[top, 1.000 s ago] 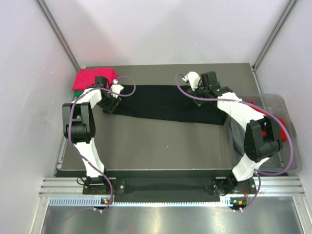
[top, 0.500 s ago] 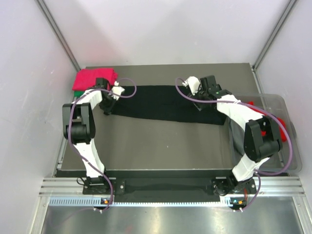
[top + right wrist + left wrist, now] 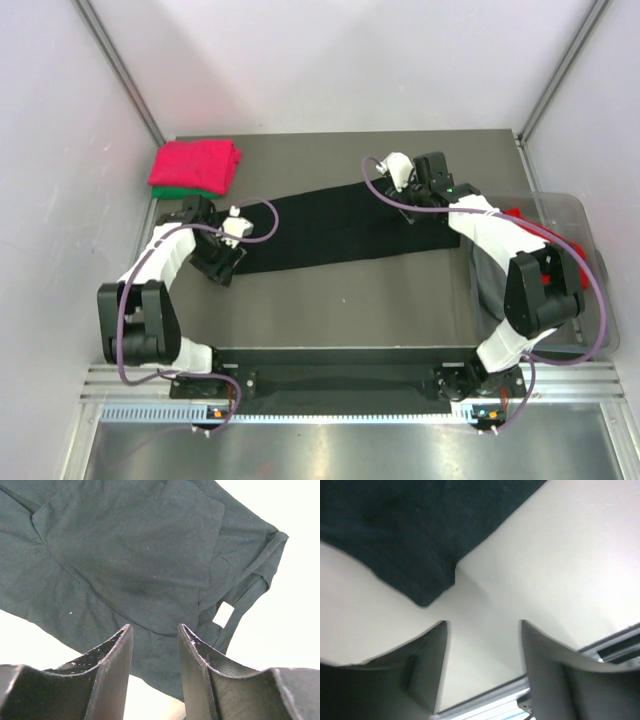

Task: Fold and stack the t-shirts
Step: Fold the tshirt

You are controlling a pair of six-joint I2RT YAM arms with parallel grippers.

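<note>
left gripper [image 3: 484, 625] released, black t-shirt [image 3: 410, 530] corner just beyond fingertips | right gripper [image 3: 154, 627] released over it | white tag [image 3: 223, 614] right of fingers, wrist view only

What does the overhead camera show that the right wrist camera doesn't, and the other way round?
Only the overhead view shows the folded pink-red tee lying on a green tee at the far left corner of the table, the clear bin on the right, and the left gripper. Only the right wrist view shows the small white tag on the cloth. Both show the black t-shirt laid out and the right gripper, open above it.
</note>
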